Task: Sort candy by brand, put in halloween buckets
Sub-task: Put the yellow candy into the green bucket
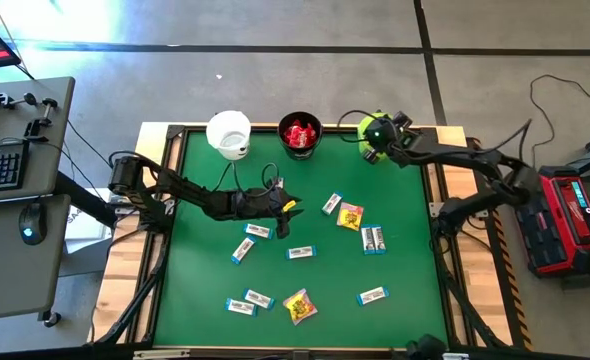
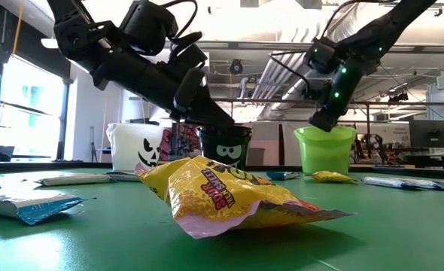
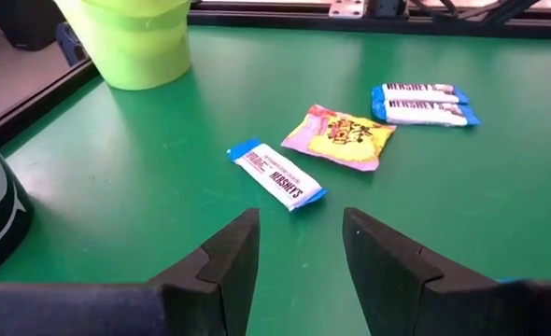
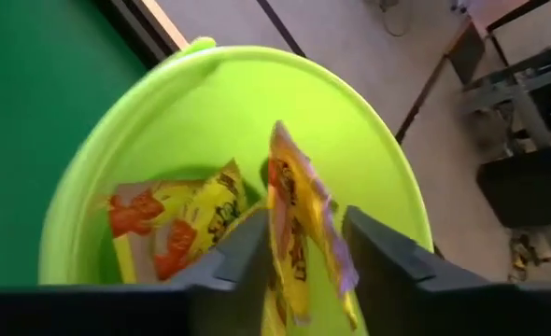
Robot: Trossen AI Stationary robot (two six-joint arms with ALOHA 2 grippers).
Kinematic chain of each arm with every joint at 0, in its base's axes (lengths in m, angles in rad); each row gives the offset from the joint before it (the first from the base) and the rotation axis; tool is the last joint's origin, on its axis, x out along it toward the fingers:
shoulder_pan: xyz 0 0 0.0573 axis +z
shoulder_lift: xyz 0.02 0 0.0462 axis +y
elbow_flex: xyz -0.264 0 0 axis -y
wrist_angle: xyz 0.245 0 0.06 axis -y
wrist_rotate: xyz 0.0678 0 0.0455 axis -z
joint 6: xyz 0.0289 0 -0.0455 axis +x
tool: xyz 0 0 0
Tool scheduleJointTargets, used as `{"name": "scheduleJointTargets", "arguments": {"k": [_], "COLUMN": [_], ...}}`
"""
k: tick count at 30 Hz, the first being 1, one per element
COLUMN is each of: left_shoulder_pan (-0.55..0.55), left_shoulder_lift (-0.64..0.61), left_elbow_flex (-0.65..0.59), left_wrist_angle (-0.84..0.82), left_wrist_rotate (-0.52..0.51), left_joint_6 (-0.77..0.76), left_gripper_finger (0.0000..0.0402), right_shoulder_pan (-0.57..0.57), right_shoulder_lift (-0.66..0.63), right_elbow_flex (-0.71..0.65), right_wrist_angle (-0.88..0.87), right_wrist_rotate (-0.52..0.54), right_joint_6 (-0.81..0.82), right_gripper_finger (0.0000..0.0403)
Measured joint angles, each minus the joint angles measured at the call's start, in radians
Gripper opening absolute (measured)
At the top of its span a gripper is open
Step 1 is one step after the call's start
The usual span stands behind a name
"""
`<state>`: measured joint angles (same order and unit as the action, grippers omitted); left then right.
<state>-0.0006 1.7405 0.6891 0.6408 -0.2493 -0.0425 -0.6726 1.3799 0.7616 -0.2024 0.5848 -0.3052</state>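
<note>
Hid most of the lime green bucket (image 1: 373, 135) beneath the right gripper (image 4: 299, 245), fingers parted around a yellow-and-pink packet (image 4: 299, 233). Held the left gripper (image 3: 299, 245) open, just short of a white-and-blue bar (image 3: 276, 174).

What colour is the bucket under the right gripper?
Lime green bucket, clearest in the right wrist view.

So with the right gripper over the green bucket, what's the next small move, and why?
Probably finish opening the right gripper and lift clear. It hangs over the lime green bucket with a yellow-and-pink packet upright between its parted fingers, above like packets inside. The left gripper, open, faces a white-and-blue Hershey's bar.
</note>
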Motion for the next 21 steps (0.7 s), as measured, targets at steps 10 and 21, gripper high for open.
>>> {"name": "scheduleJointTargets", "arguments": {"k": [10, 21], "left_shoulder_pan": [0.0, -0.046], "left_shoulder_lift": [-0.002, -0.106], "left_elbow_flex": [0.0, 0.001], "left_wrist_angle": [-0.024, -0.248], "left_wrist_rotate": [0.012, 0.257], "left_joint_6": [0.029, 0.138], "left_gripper_finger": [0.0149, 0.0127], "right_shoulder_pan": [0.021, 0.232], "right_shoulder_lift": [-0.1, -0.205], "right_elbow_flex": [0.174, -0.063], "right_wrist_angle": [-0.251, 0.19], "right_wrist_rotate": [-0.182, -0.32], "right_joint_6": [0.171, 0.213], "right_gripper_finger": [0.0177, 0.002]}}
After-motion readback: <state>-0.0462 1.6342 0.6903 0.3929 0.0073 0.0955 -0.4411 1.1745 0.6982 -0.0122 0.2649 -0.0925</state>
